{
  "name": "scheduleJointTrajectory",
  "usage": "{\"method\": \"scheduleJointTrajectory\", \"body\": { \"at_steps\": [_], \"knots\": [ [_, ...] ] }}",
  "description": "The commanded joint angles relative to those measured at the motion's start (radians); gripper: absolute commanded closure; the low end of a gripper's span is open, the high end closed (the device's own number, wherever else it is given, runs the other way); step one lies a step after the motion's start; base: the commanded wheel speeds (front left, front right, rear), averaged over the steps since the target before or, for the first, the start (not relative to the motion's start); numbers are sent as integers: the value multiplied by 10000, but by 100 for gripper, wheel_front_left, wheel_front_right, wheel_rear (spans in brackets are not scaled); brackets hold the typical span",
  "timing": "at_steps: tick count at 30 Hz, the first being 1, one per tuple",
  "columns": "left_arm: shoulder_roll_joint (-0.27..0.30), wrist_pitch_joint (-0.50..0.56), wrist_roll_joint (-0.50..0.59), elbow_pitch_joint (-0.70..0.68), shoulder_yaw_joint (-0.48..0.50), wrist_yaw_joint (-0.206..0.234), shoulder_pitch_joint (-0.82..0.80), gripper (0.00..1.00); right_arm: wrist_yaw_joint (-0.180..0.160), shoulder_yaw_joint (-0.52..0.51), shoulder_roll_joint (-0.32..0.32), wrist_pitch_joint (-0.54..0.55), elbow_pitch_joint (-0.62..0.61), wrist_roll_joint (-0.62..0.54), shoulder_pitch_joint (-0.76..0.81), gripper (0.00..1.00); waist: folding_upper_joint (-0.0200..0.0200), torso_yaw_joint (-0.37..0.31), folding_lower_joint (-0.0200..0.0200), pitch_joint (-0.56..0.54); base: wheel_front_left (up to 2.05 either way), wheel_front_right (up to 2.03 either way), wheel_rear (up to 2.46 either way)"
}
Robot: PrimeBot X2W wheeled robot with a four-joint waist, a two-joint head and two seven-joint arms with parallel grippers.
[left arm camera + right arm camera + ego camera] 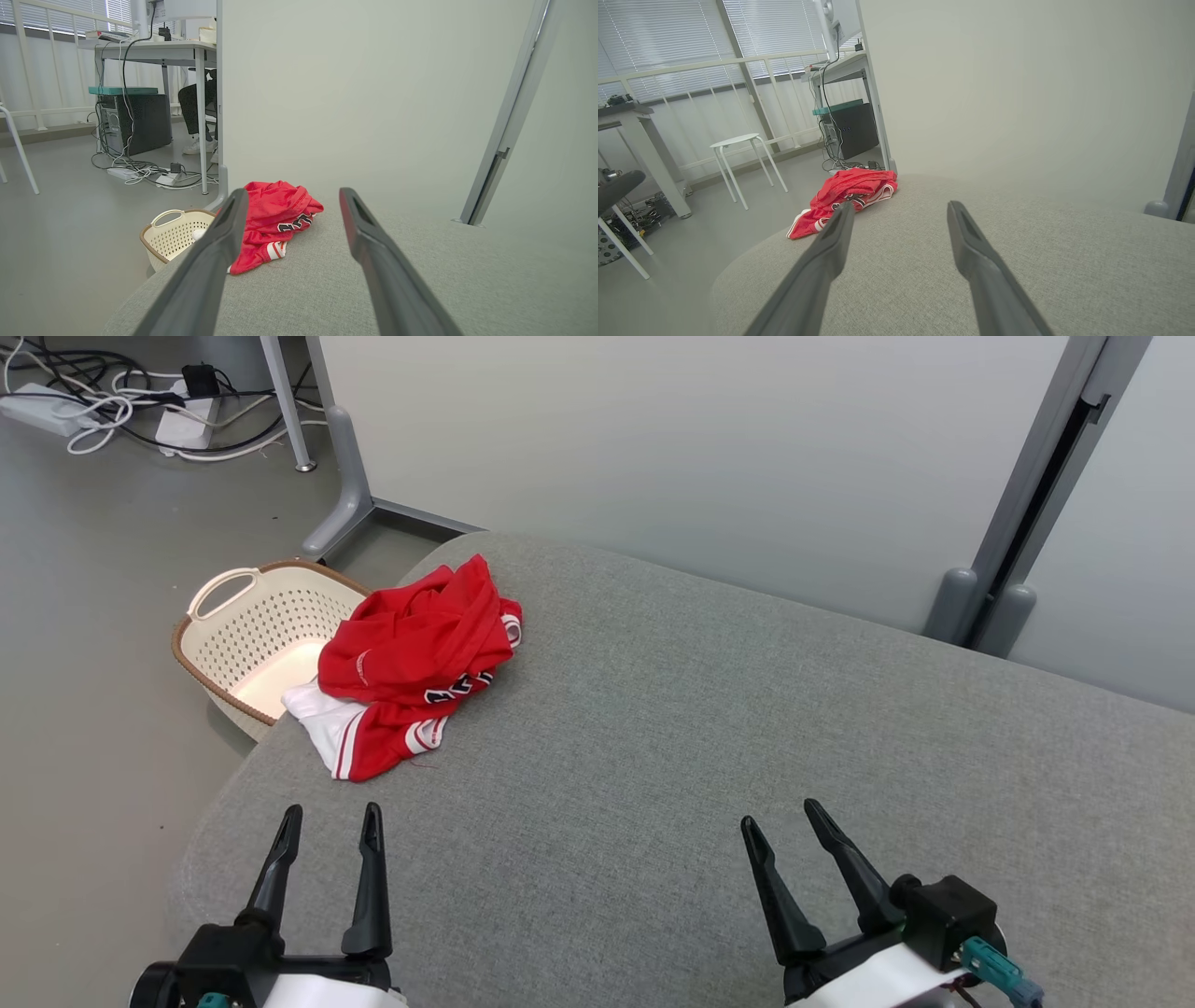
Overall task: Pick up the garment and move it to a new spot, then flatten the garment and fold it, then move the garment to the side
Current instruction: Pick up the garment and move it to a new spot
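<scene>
Left gripper point(332, 807) and right gripper point(779, 810): both wide open, empty | garment point(411, 653): crumpled red-white jersey, 10 o'clock, worktop point(700, 728) edge, grey woven fabric | basket point(245, 625): cream perforated, brown rim, beside garment

Left gripper point(332, 807), jaws spread wide, empty, right gripper point(779, 812), jaws likewise wide, empty

The garment point(411, 663) sits bunched at the cushion's point(700, 756) 10 o'clock edge, with the basket point(245, 635) on the floor just beside that edge. Left gripper point(332, 807) hangs at 7, right gripper point(779, 810) at 5, both well apart from it.
</scene>
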Motion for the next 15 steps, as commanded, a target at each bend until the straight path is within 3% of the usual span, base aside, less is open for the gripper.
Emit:
{"method": "scheduleJointTrajectory", "body": {
  "at_steps": [1, 8, 15],
  "knots": [
    [36, -17, 135, 33, 30, -31, 44, 0, 0, -78, -25, -13, -31, 21, 1, 0, 0, -20, 0, -21, 0, 0, 0],
    [36, -17, 115, 115, 19, -72, -124, 0, 0, -208, -25, -13, -115, 8, 229, 0, 0, -54, 0, -50, 0, 0, 0],
    [34, -17, 165, 250, 682, -201, -604, 0, 0, -674, -25, -13, -356, -307, 289, 0, 0, -122, 0, 470, 0, 0, 0]
  ]
}}
